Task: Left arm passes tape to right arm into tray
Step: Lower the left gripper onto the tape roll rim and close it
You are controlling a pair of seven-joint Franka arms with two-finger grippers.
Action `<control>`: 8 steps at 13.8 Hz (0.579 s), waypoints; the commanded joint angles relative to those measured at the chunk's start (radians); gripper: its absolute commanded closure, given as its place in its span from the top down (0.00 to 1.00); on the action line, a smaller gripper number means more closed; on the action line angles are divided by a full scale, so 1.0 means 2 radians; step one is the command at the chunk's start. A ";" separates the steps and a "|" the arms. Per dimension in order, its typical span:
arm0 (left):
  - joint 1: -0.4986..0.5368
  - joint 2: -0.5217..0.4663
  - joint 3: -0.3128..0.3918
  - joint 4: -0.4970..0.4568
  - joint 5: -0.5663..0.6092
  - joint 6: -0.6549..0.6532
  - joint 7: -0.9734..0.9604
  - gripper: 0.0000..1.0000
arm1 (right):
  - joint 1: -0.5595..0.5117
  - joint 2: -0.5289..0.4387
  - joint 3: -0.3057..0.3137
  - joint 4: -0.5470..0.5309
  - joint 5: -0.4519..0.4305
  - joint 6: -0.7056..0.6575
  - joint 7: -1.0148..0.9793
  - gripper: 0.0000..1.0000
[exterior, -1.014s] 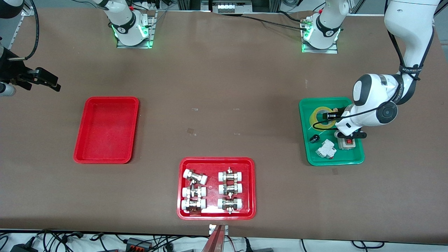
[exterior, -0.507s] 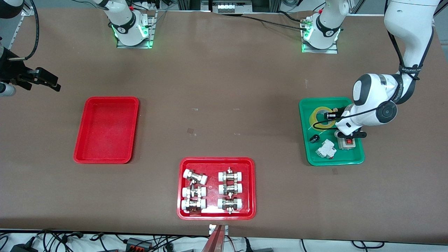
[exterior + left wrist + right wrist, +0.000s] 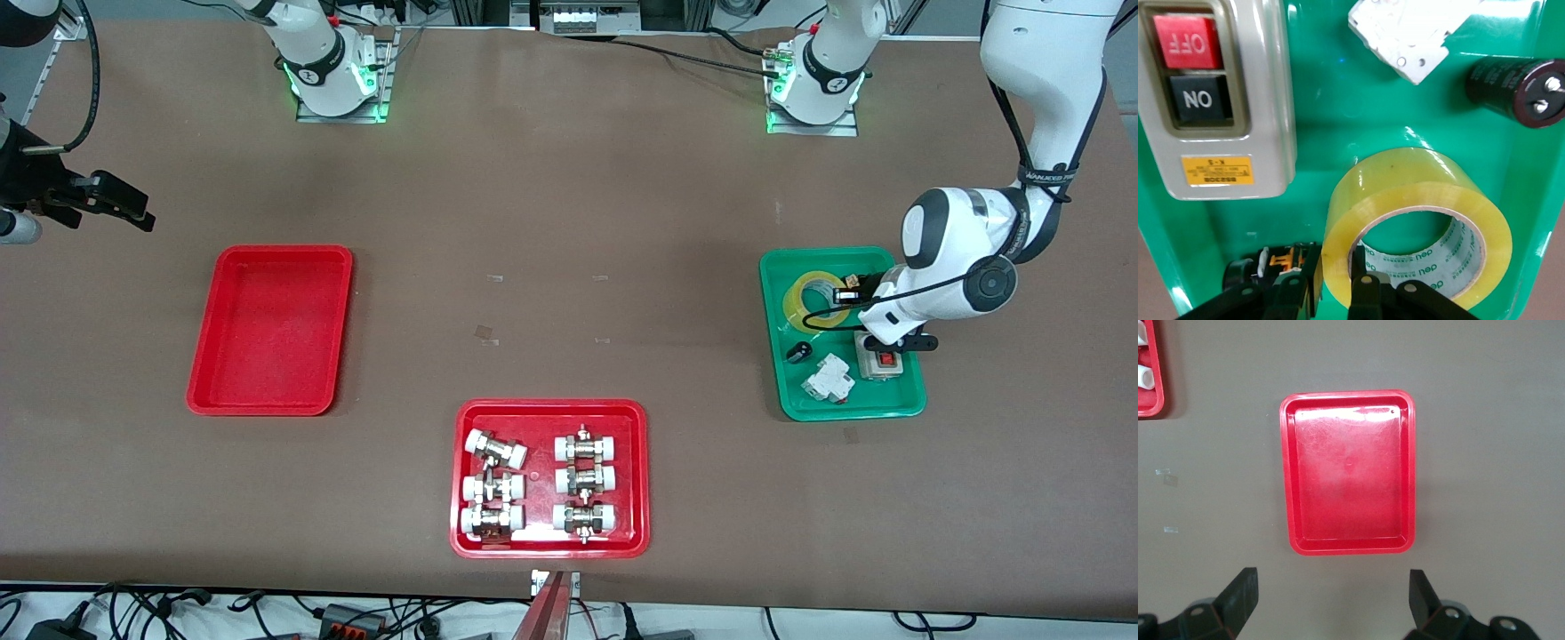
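Observation:
The yellow tape lies in the green tray at the left arm's end of the table. My left gripper is down in that tray at the roll. In the left wrist view the gripper straddles the tape, one finger outside the ring and one inside the pale core, both against the wall. My right gripper is open and empty, waiting at the right arm's end of the table. In the right wrist view it hangs beside the plain red tray, which is empty.
The green tray also holds a grey ON/OFF switch box, a black capacitor and a white breaker. A second red tray with white-capped metal fittings sits nearest the front camera.
The left wrist has shifted slightly toward the left arm's end of the table, uncovering more of the roll. The right arm has not moved.

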 commanded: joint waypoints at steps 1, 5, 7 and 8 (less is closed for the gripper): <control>0.009 0.001 -0.001 -0.004 0.004 0.008 0.022 0.01 | 0.001 -0.004 0.001 0.003 -0.003 -0.009 -0.006 1.00; 0.010 -0.011 -0.003 0.027 0.004 -0.060 0.056 0.01 | 0.001 -0.004 0.001 0.003 -0.003 -0.009 -0.006 1.00; 0.010 -0.027 -0.009 0.037 0.004 -0.088 0.056 0.01 | 0.001 -0.004 0.001 0.003 -0.003 -0.009 -0.006 1.00; 0.010 -0.035 -0.010 0.042 0.004 -0.098 0.058 0.01 | 0.001 -0.005 0.001 0.003 -0.003 -0.008 -0.006 1.00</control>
